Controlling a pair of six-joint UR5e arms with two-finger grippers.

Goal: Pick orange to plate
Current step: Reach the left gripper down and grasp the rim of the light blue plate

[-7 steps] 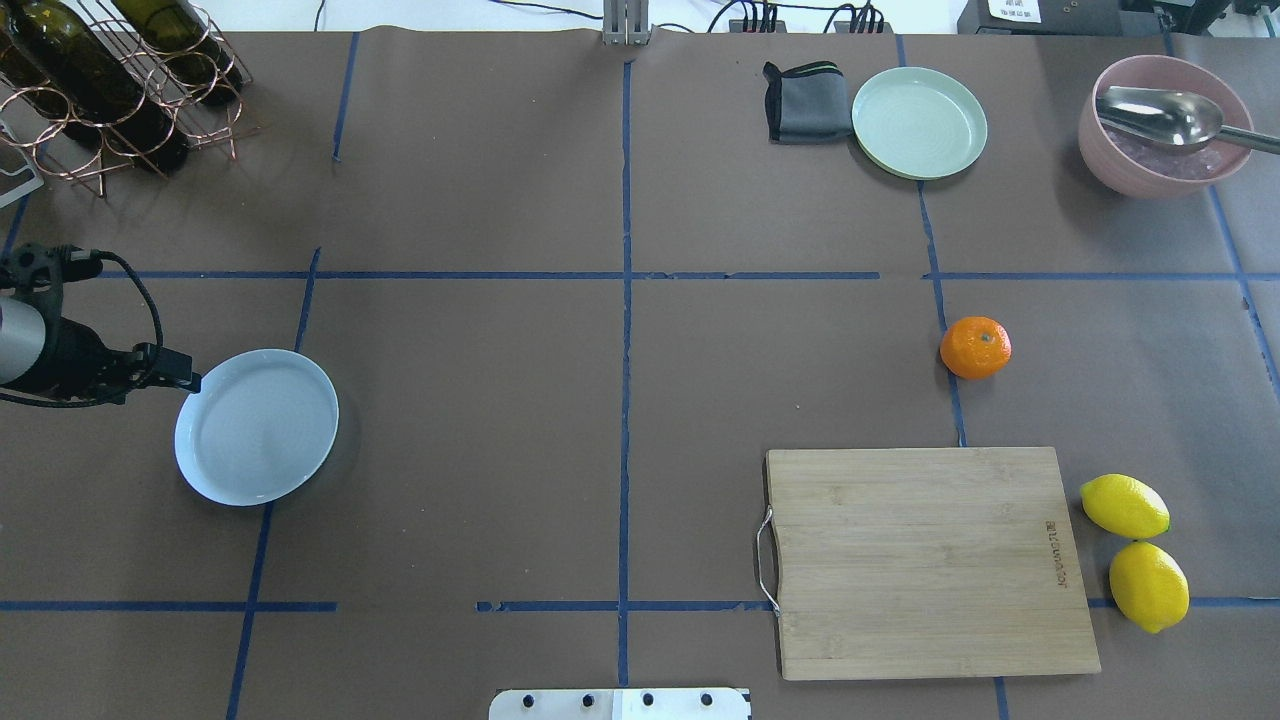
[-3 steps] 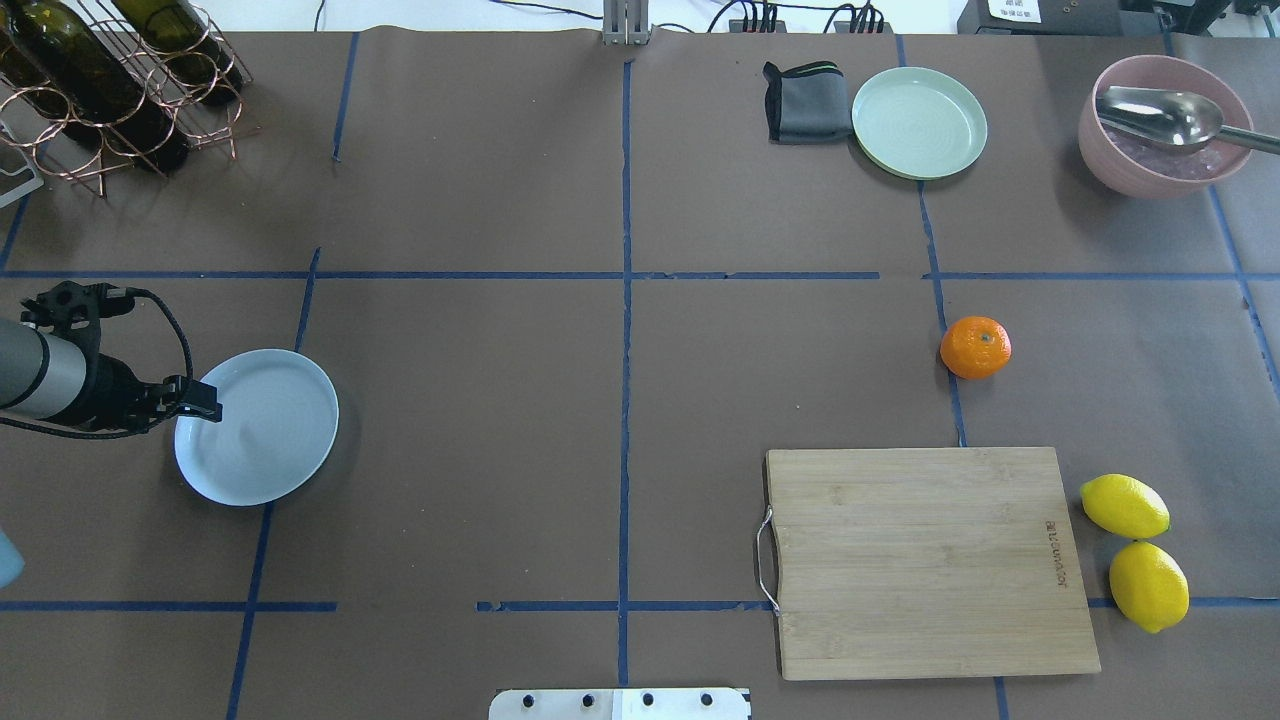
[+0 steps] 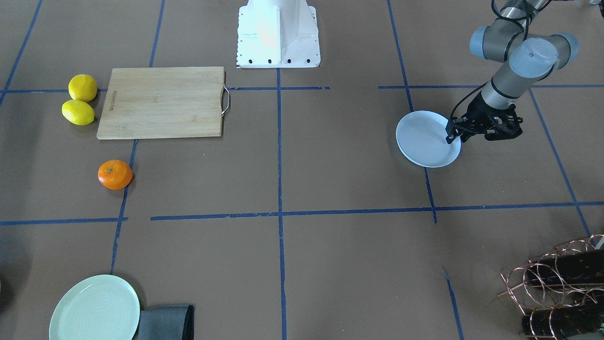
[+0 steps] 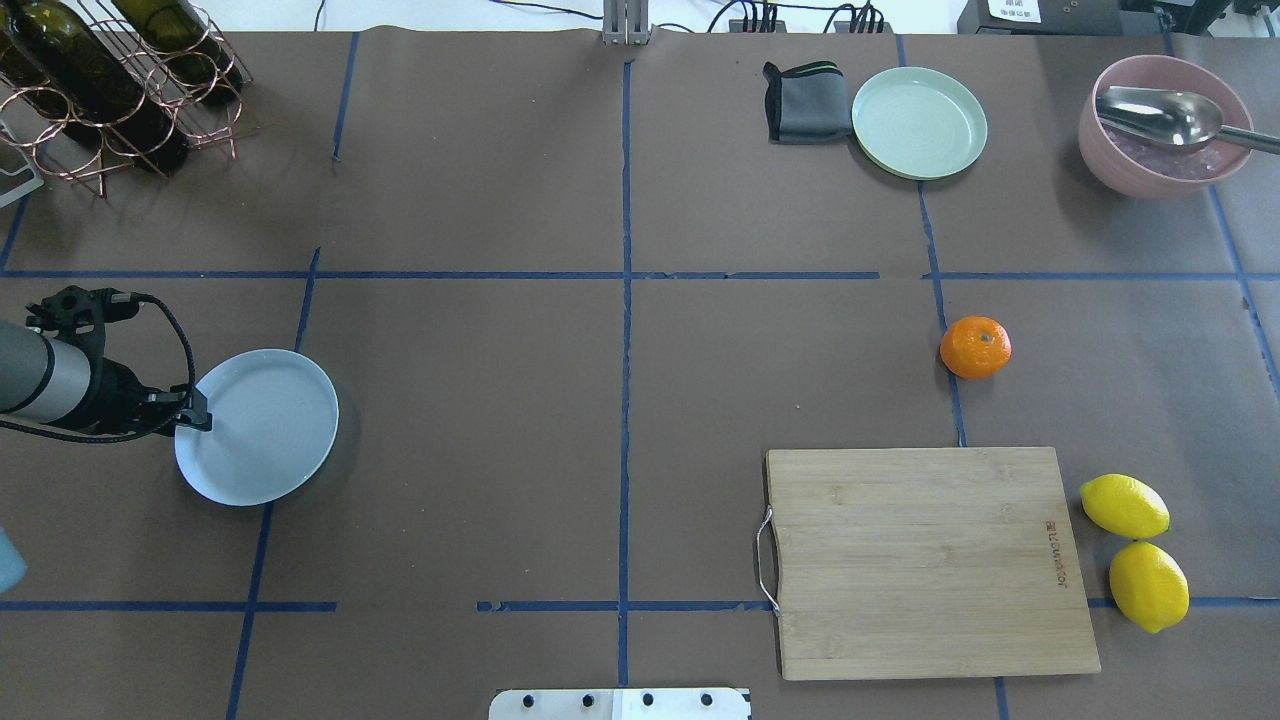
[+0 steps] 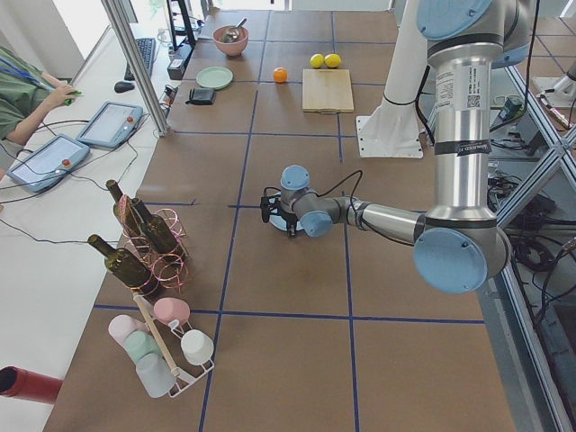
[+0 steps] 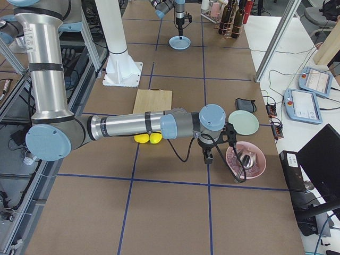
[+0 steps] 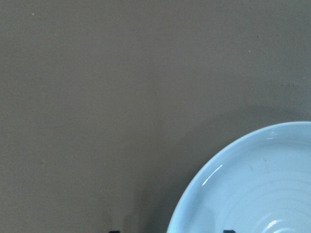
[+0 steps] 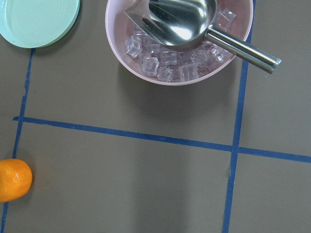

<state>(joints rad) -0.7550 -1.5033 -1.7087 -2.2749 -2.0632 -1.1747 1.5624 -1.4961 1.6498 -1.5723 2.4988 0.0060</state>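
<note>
The orange [image 4: 975,347] lies alone on the brown table, right of centre, beside a blue tape line; it also shows in the front view [image 3: 114,174] and at the lower left of the right wrist view [image 8: 13,179]. The bluish-white plate [image 4: 262,430] rests empty at the left. My left gripper [image 4: 197,420] is open at the plate's left rim, and the wrist view shows the plate's rim [image 7: 194,194] between its two barely visible tips. My right gripper [image 6: 208,158] hovers near the pink bowl, wide open.
A wooden cutting board [image 4: 925,560] sits near the orange, with two lemons [image 4: 1125,505] to its right. At the far right stand a pale green plate [image 4: 919,122], a grey cloth [image 4: 805,102] and a pink bowl [image 4: 1100,160] of ice with a metal scoop. A bottle rack [image 4: 110,80] fills the far left corner.
My left gripper has slid along the plate's left rim toward the robot's side, first reaching over the plate, then drawing back slightly. The orange and plate have not moved.
</note>
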